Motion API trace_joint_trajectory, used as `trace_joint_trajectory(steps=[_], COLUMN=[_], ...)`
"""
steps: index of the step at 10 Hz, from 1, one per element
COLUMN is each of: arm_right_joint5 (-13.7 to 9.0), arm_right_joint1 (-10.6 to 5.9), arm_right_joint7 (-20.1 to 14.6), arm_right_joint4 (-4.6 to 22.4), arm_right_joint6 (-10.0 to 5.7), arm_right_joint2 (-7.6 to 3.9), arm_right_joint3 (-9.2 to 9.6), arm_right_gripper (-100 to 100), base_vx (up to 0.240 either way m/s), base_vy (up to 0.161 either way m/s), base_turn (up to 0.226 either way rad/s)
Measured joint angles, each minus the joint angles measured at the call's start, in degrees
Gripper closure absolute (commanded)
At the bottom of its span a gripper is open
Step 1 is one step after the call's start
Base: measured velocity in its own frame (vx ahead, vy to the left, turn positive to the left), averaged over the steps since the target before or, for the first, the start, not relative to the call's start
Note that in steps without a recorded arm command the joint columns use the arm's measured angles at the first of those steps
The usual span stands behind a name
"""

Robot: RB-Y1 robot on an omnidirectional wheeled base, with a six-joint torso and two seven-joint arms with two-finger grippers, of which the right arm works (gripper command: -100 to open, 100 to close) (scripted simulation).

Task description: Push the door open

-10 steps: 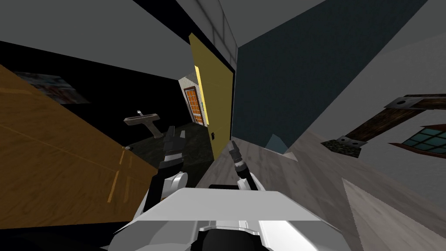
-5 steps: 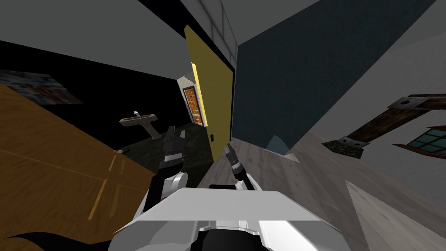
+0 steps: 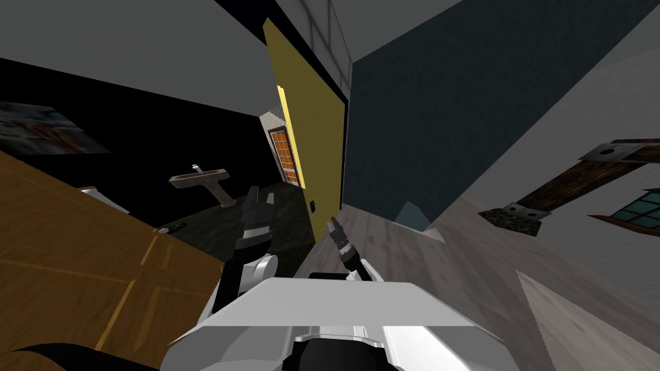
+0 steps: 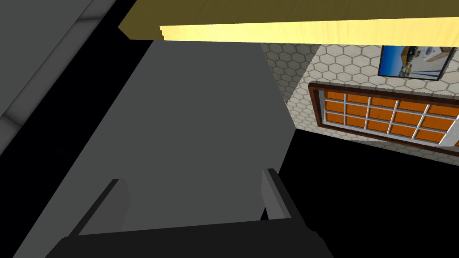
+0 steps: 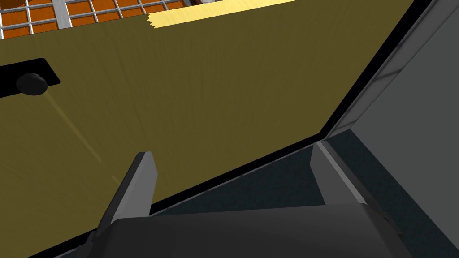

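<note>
I judge the yellow door (image 3: 316,148) part open ahead of my right gripper's (image 5: 233,150) spread jaws, needing more push; left gripper (image 4: 192,175) spread too.

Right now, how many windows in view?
2: an orange-paned window on the tiled wall beyond the yellow door, and a teal-paned window cut off at the head view's right edge. More may be hidden.

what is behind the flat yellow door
Past the edge of the flat yellow door: a hexagon-tiled wall, a brown-framed window with orange panes, a blue picture, a greyish pedestal sink. The door panel hides the rest.
</note>
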Motion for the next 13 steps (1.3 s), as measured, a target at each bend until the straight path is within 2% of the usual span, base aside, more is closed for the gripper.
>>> trace_joint_trajectory(steps=[2, 4, 6, 7, 9, 13], arm_right_joint5=[-0.1, -0.2, 0.0, 0.0, -0.3, -0.4], arm_right_joint1=[-0.78, -2.37, -3.17, -3.64, -4.74, -6.71], arm_right_joint7=[-0.4, -0.6, -0.4, -0.5, -1.2, -1.6], arm_right_joint4=[1.8, 5.2, 7.8, 8.5, 10.1, 14.4], arm_right_joint6=[0.03, -0.69, -0.83, -0.66, -0.61, -1.18], arm_right_joint2=[-0.79, -0.52, -0.25, -0.65, -1.44, -1.45], arm_right_joint3=[2.38, 3.68, 6.22, 7.26, 8.67, 11.45], arm_right_gripper=[-100, -100, -100, -100, -100, -100], base_vx=[0.116, 0.107, 0.153, 0.133, 0.097, 0.109], base_vy=[-0.016, 0.017, 0.017, 0.001, -0.001, 0.0], base_turn=[-0.007, -0.018, -0.019, -0.011, -0.012, -0.013])
